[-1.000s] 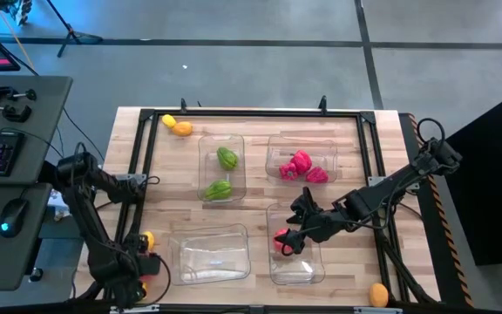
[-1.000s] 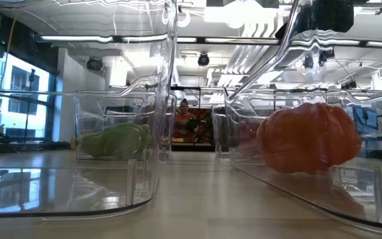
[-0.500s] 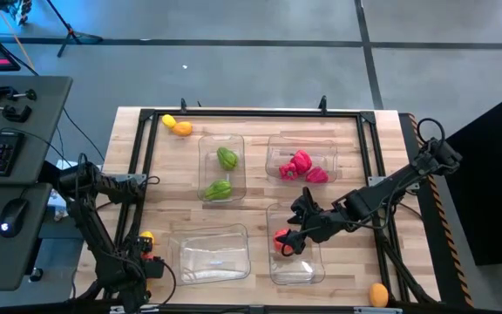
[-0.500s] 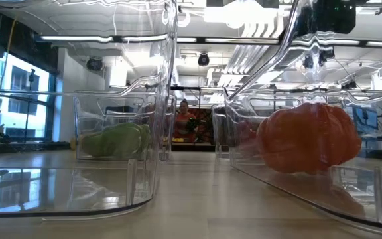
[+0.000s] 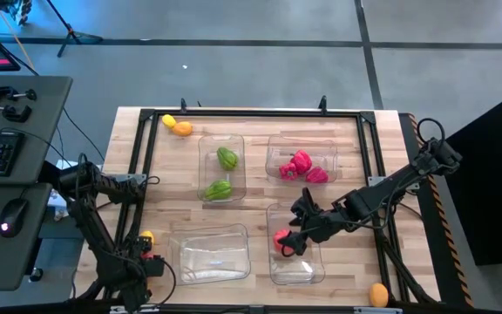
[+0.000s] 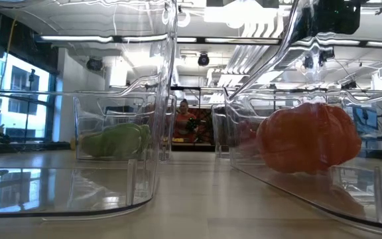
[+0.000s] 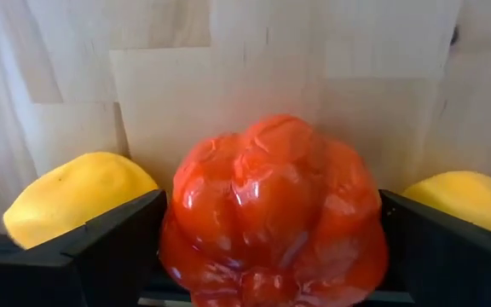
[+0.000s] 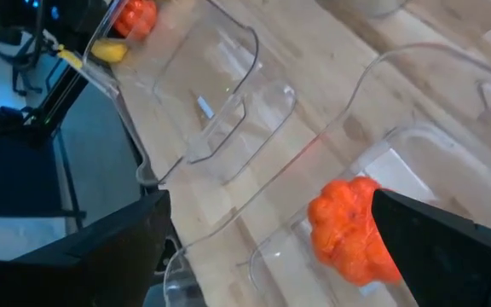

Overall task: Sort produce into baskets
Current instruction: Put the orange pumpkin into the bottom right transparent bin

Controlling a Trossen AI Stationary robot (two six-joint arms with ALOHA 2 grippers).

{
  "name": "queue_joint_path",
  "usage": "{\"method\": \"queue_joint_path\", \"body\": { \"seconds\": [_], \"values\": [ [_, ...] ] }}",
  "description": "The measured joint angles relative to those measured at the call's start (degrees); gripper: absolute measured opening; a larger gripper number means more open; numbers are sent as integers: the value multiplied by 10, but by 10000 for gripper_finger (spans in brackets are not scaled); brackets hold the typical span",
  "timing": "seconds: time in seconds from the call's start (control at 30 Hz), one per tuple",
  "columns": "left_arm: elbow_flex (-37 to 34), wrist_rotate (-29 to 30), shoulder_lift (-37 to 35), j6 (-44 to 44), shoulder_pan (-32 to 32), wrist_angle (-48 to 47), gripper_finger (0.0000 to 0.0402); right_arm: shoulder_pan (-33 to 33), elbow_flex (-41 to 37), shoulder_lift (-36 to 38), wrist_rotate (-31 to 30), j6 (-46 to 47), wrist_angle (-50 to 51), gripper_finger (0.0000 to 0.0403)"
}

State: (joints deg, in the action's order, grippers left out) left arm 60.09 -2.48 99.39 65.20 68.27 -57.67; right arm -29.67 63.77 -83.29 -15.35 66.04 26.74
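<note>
Red tomato (image 7: 271, 213) fills my left wrist view, set between the spread fingers of the left gripper (image 5: 144, 262) at the table's (image 5: 260, 187) near-left edge; they do not grip it yet. Compared with 1 second ago, that arm has shifted slightly along the edge, suggesting a pickup. The right gripper (image 5: 291, 240), jaws wide apart, hovers over the near-right bin (image 5: 295, 266), where a red piece (image 8: 348, 226) lies released. 2 green pieces (image 5: 222, 174) and the pink pieces (image 5: 303, 167) sit sorted. I read no labels or writing.
</note>
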Motion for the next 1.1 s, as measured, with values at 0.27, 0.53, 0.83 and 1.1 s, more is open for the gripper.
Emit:
{"method": "queue_joint_path", "body": {
  "seconds": [0.27, 0.53, 0.83, 1.1],
  "values": [
    [-11, -7, 1, -9, -5, 16, 389, 0, 0, 0, 10, 0, 0, 397],
    [-8, -20, -65, 34, -35, 6, 320, 0, 0, 0, 15, -4, -1, 397],
    [-7, -22, -298, 174, -62, -39, 320, 0, 0, 0, 29, -20, -3, 397],
    [-6, 264, -430, 175, -124, 91, 321, 0, 0, 3, 34, -73, -41, 397]
  ]
}}
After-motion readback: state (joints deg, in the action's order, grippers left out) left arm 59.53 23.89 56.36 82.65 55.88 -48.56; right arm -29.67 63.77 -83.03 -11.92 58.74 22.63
